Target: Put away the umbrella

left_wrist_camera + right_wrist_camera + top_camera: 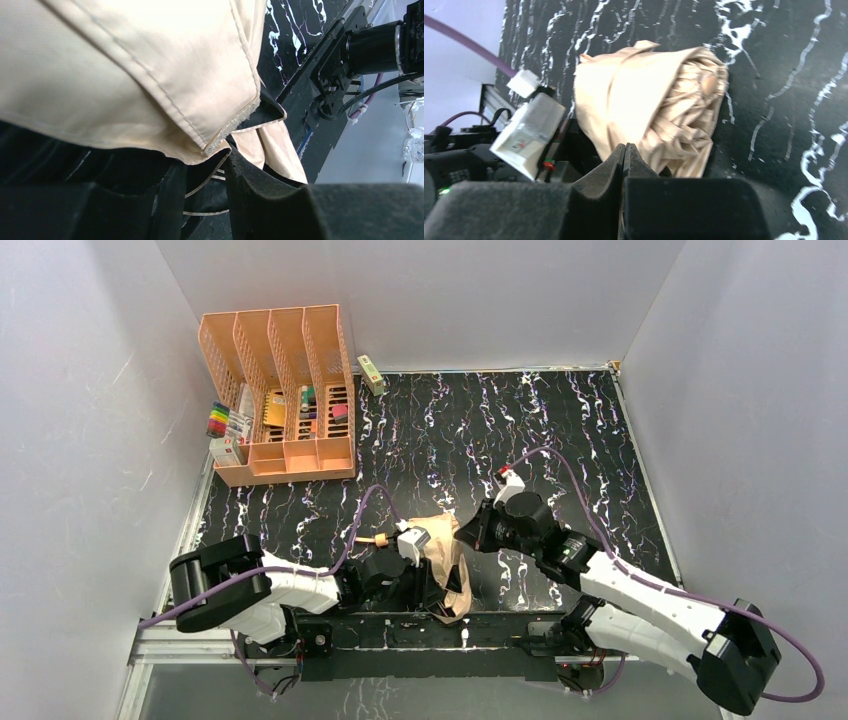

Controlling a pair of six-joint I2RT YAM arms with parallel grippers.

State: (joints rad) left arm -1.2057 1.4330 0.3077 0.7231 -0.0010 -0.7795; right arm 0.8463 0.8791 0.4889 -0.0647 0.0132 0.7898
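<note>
The umbrella [447, 562] lies bundled at the table's [520, 430] six o'clock edge. The left gripper [202, 172], at its nine o'clock, stands narrowly parted, with fabric folds in the gap. The right gripper [624, 150], at its two o'clock, has its fingers pressed together in the air, clear of the fabric.

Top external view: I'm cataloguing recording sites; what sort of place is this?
Probably a robot test booth: white walls box in a black marbled table, a left arm and right arm bolted at its near edge, a desk organizer at the back.
</note>
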